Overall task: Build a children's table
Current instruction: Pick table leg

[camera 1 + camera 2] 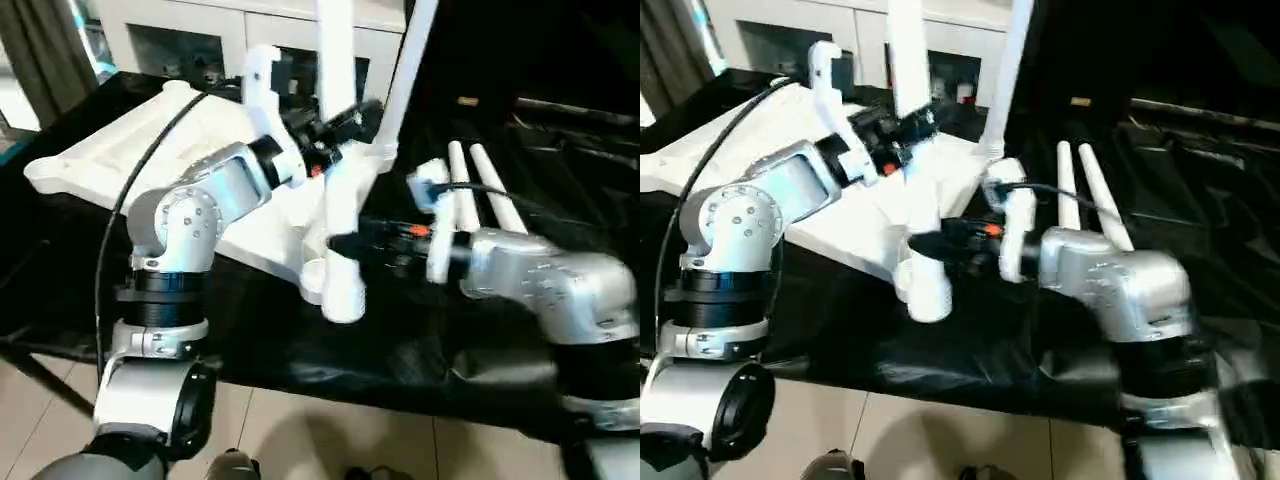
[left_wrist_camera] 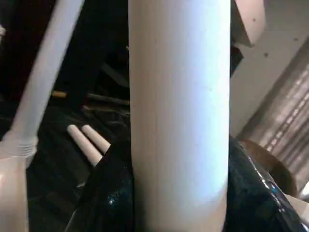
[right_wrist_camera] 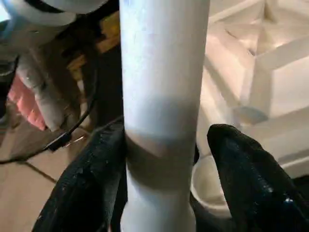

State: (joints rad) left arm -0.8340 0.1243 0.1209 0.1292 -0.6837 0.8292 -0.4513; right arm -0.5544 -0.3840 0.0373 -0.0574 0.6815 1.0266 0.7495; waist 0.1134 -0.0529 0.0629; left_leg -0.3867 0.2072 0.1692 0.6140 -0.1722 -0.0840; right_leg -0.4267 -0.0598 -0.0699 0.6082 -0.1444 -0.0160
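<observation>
The white table top (image 1: 130, 150) lies underside up on a black-covered surface. One white leg (image 1: 405, 70) stands upright in its far corner. A second leg (image 1: 337, 60) is held upright at the near corner socket (image 3: 212, 191); its thick lower end (image 1: 345, 295) is beside that socket, and I cannot tell if it is seated. My left gripper (image 1: 335, 130) is shut on this leg higher up, black fingers (image 2: 108, 193) pressing both sides. My right gripper (image 1: 345, 243) is shut on it low down, fingers (image 3: 87, 183) flanking it. Two loose legs (image 1: 485, 190) lie to the right.
The black cover (image 1: 300, 340) ends at a front edge close below the held leg, with tiled floor (image 1: 320, 440) beneath. White cabinets (image 1: 200, 30) stand behind the table top. A black cable (image 1: 150, 160) loops from my left arm over the top.
</observation>
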